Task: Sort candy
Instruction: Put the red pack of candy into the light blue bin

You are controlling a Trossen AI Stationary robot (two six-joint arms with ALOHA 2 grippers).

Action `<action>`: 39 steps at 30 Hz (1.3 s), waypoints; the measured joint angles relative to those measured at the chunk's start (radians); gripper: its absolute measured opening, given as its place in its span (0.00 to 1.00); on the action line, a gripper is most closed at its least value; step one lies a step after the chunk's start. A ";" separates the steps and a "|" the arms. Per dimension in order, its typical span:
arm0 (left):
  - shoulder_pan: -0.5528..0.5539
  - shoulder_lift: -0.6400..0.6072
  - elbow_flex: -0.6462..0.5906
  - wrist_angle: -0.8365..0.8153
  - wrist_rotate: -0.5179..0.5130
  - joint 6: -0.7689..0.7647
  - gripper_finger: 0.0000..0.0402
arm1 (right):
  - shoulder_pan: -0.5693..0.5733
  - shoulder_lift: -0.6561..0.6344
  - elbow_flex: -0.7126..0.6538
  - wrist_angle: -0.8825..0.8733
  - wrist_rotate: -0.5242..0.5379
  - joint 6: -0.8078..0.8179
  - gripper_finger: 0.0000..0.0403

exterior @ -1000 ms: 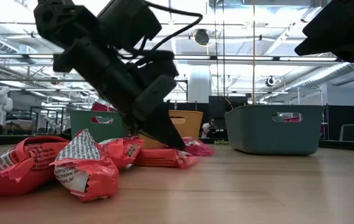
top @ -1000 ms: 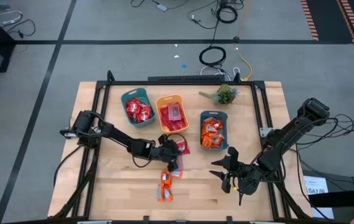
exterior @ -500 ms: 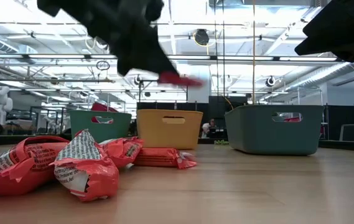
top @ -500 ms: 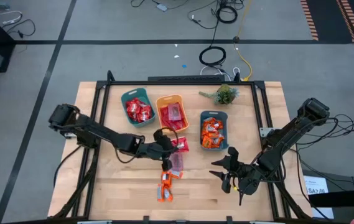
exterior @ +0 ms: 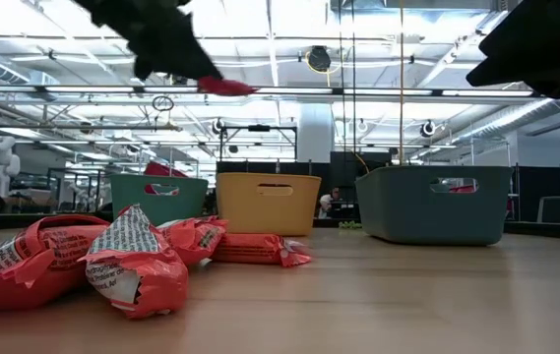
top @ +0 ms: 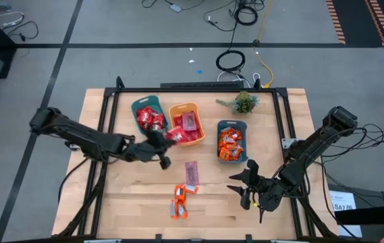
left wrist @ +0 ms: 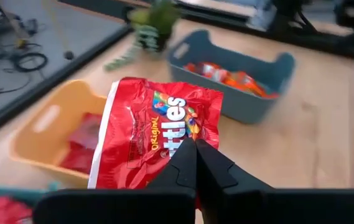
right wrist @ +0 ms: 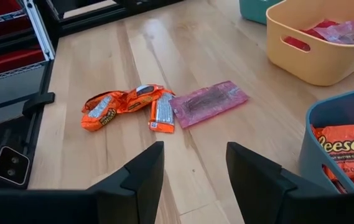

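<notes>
My left gripper [top: 162, 140] is shut on a red candy packet [top: 173, 135], above the near rim of the orange bin [top: 186, 108] and beside the left teal bin [top: 140, 104]. In the low view the red packet [exterior: 226, 87] is high above the table. A pale pink packet [top: 192, 171] and a clump of orange candies [top: 180, 200] lie flat on the table. My right gripper [top: 244, 187] waits open near the table's near right edge, touching nothing. My left gripper pinches the red packet by one edge [left wrist: 186, 147] between its two fingers [left wrist: 178, 169]. It comes from the table's left. The packet is lifted clear and sticks out ahead of the fingertips, roughly level [exterior: 228, 87].
The left teal bin holds red candies, the orange bin [left wrist: 52, 127] red and pink packets, and the right teal bin [top: 233, 125] orange ones. A small green plant [top: 244, 102] lies near the far edge. Bare wood lies between the loose orange candies [right wrist: 130, 106] and my right gripper [right wrist: 192, 180].
My left gripper has risen from the table, where it was down among the packets, carrying the red packet up. It has moved toward the far left, to the gap between the left teal and orange bins. The pink packet and orange candies stayed on the table.
</notes>
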 joint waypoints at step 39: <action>0.519 -0.470 -0.433 -0.088 0.237 -0.072 0.09 | 0.000 0.000 0.000 -0.002 0.000 -0.006 0.41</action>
